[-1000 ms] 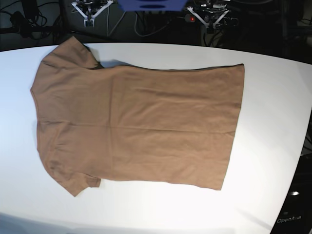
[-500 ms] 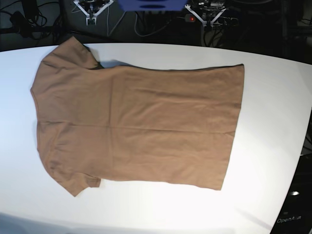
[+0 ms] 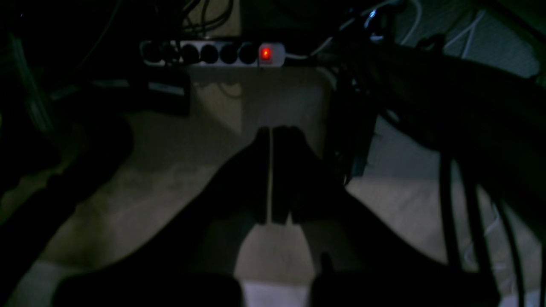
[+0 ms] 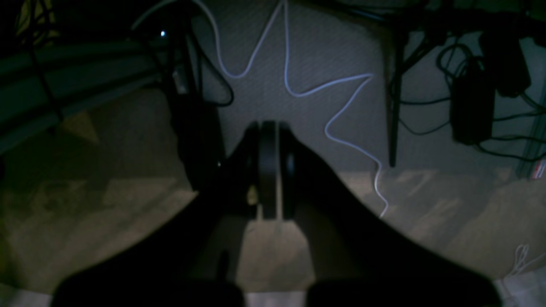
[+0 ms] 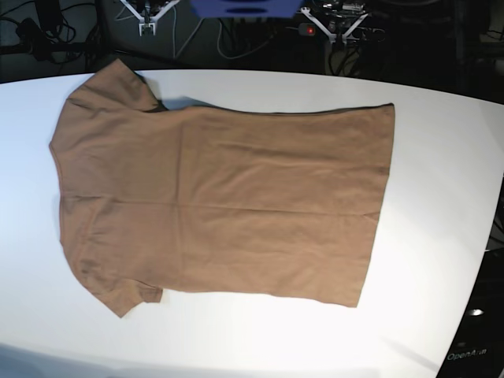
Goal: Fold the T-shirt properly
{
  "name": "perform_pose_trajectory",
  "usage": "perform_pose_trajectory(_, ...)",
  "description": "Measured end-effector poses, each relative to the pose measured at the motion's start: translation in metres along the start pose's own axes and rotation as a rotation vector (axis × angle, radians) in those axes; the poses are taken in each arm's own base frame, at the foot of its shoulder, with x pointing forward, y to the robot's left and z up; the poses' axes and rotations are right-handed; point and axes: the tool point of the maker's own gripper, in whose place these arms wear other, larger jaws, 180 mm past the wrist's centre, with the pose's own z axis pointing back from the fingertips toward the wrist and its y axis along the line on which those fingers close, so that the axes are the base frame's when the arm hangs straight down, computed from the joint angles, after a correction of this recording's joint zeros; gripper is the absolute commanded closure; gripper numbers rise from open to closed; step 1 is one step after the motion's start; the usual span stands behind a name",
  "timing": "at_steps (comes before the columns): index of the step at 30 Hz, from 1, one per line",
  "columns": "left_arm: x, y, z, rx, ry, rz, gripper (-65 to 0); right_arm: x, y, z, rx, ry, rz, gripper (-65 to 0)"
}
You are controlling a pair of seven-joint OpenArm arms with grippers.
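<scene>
The tan-brown T-shirt (image 5: 224, 193) lies spread flat on the white table (image 5: 441, 181), collar end to the left and hem to the right. One sleeve points to the far left corner and the other to the near left. Both arms hang behind the table's far edge, away from the shirt. My left gripper (image 3: 271, 133) is shut and holds nothing, hovering over dim floor. My right gripper (image 4: 268, 125) is also shut and holds nothing. In the base view only their white tips show, the right gripper (image 5: 146, 27) and the left gripper (image 5: 339, 33).
A power strip (image 3: 213, 53) with a red light lies on the floor beyond the left gripper. A white cable (image 4: 298, 89) and dark leads trail across the floor by the right gripper. A blue unit (image 5: 244, 8) sits behind the table between the arms.
Both gripper tips have edged slightly toward the top of the base view. The T-shirt has not moved.
</scene>
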Motion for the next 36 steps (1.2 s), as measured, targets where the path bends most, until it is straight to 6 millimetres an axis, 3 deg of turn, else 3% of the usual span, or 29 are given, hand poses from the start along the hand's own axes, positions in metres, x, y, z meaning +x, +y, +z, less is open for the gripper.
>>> perform_pose_trajectory(5,0.021,0.008,0.006,0.007,-0.088,-0.009,-0.7,0.006,-0.001,0.004,-0.004,-0.082,0.003,0.0)
perform_pose_trajectory(17,0.003,0.012,0.022,0.007,-0.111,-0.021,-0.7,-0.017,-0.006,0.021,-0.009,-0.111,0.014,0.0)
perform_pose_trajectory(22,0.001,0.008,0.039,-0.005,-0.162,-0.024,-0.7,-0.025,-0.013,0.041,-0.019,-0.151,0.033,0.0)
perform_pose_trajectory(29,0.011,0.003,0.063,-0.019,-0.243,-0.028,-0.7,-0.038,-0.017,0.055,-0.023,-0.148,0.044,0.0)
perform_pose_trajectory(36,0.015,0.014,0.097,-0.006,-0.314,-0.042,-0.7,-0.035,-0.029,0.081,-0.043,-0.207,0.057,0.0)
